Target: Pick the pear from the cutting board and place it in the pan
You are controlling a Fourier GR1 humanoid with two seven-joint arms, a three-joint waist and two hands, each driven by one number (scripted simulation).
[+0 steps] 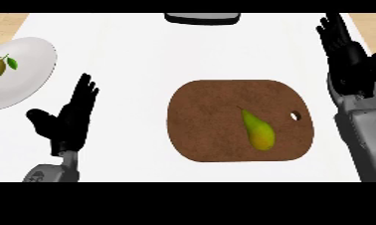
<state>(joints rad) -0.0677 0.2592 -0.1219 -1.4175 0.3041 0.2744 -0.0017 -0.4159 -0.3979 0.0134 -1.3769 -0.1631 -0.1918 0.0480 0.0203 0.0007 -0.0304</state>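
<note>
Lying on the right half of the cutting board [209, 119], the pear [258, 129] pointed its stem toward the far left and its fat end toward the near edge. It was close to the board's hanging hole [295, 116] but inside the rim on every side. Nothing touched it.

The right hand [345, 55] stood at the view's right edge, just beyond the board's right side, with its fingers straight, pointing up and holding nothing. The left hand [70, 114] was well to the board's left, also released, fingers straight and thumb spread, with a strip of bare white counter [132, 59] between it and the board.

More bare counter ran from the board's far edge to the pan [202, 18], of which only a dark sliver showed at the far edge. A white plate [33, 67] with a small fruit [6, 64] lay at the left edge.
</note>
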